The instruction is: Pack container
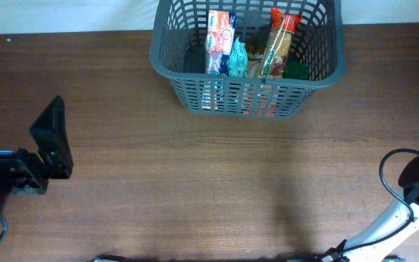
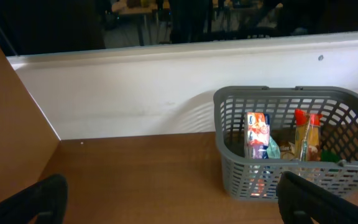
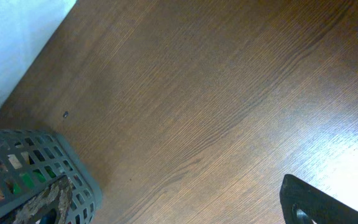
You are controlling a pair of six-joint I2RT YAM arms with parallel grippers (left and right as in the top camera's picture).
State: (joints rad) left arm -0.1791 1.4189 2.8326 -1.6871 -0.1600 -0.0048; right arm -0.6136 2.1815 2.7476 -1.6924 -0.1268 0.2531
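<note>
"Packets (image 1: 220, 44) stand upright inside the container (image 1: 224, 98). Why?"
"Leaning on its walls, they likely save room. It sits at the counter's (image 1: 195, 189) far edge."
"And the arms?"
"Left jaws spread wide, empty, facing it. Right jaws wide and empty too, well apart from it. Nothing loose shows, so packing looks done."

Both of the dark fingers (image 3: 309, 202) are visible. Brown tabletop (image 3: 216, 93) extends ahead of them. A grey basket (image 3: 73, 180) corner, containing packets (image 3: 45, 200), stands well apart to their left.
</note>
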